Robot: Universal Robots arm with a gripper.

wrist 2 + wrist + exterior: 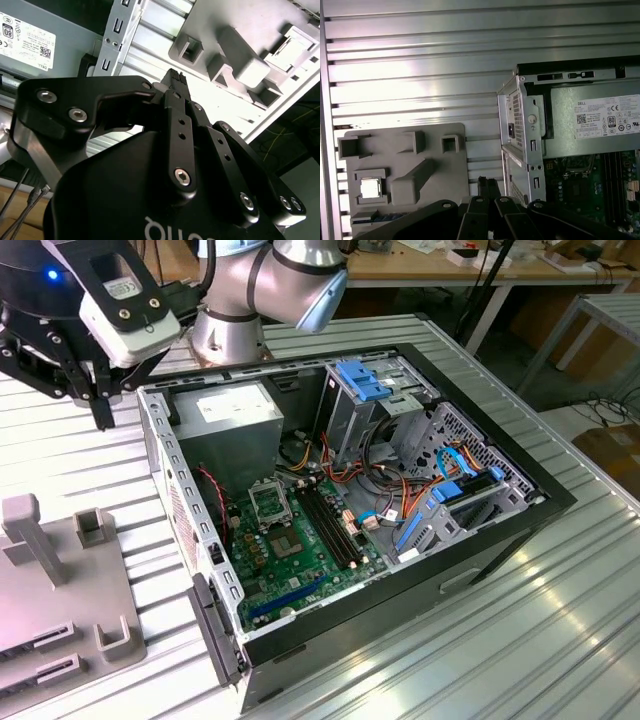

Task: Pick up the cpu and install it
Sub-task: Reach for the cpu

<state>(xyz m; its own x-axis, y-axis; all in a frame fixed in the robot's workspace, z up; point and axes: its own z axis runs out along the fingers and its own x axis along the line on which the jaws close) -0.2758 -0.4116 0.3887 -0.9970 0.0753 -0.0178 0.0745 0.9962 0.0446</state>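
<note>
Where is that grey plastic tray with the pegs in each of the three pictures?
Exterior view: grey tray at the exterior view's lower left, beside the computer case.
Second wrist view: it lies past the case's metal edge.
First wrist view: it lies beside the case, holding the cpu.
Shared landmark: the grey power-supply box.

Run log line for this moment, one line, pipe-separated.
gripper: shut, empty, above table between holder and case | cpu: in grey holder, untouched | socket: no cpu
</note>
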